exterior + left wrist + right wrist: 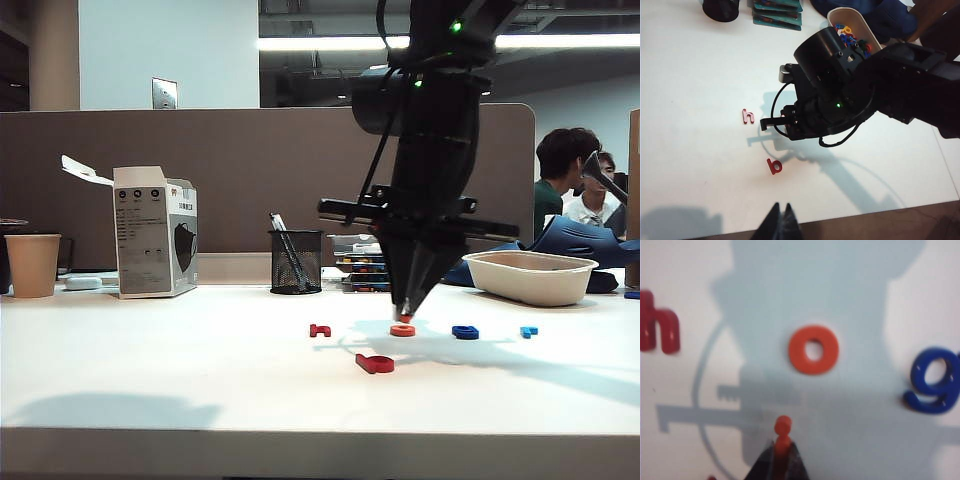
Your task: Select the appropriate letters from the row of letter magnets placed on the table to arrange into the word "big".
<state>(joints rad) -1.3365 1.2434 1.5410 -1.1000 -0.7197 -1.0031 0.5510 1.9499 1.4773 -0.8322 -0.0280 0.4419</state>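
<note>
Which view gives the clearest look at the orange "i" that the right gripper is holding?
The right wrist view: the orange "i" sticks out of the shut right gripper, close to the camera. The exterior view shows only an orange speck at the gripper tip. In the left wrist view the arm hides it.

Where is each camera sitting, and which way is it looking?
Exterior view: low at the table's front edge, looking level across it; the right arm hangs over the orange ring letter, right gripper shut on the orange "i".
Left wrist view: up on the left arm, looking down at the red "b"; shows the shut left gripper and the right arm.
Right wrist view: looks straight down past its gripper.
Shared: all three show the "h".
</note>
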